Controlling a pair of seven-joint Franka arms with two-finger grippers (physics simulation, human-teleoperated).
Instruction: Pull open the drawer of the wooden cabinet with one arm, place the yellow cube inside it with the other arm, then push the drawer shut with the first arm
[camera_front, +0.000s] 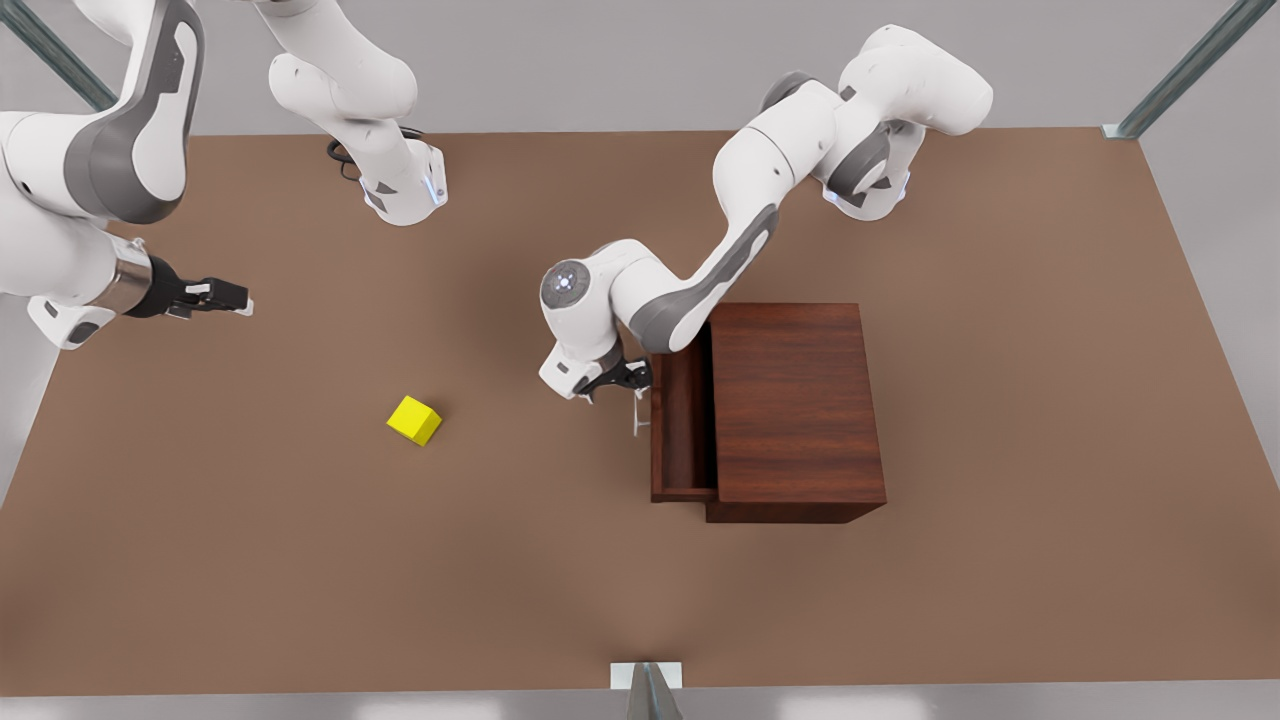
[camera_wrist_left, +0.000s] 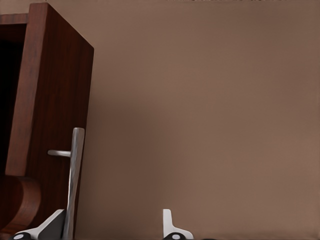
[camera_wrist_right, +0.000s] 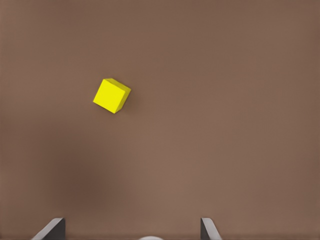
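Drawer partly out, cube on the bench

Bench (camera_front: 300, 560), a broad flat brown surface, carries everything. Boxy dark reddish-brown wooden cabinet (camera_front: 795, 405) with a plain grained top stands toward the front view's right. Its shallow reddish-brown drawer (camera_front: 680, 420) sticks out part-way toward the front view's left, and the thin silver bar handle (camera_wrist_left: 75, 175) runs along its front panel. Left gripper (camera_front: 628, 385) sits at that handle with jaws spread; in the left wrist view one fingertip (camera_wrist_left: 50, 227) is at the bar, the other apart from it. Right gripper (camera_front: 228, 297) hangs above the bench at the front view's left, jaws open and empty. Small bright yellow cube (camera_front: 414, 420) (camera_wrist_right: 111, 95) rests on the bench between the two grippers, well apart from the cabinet.
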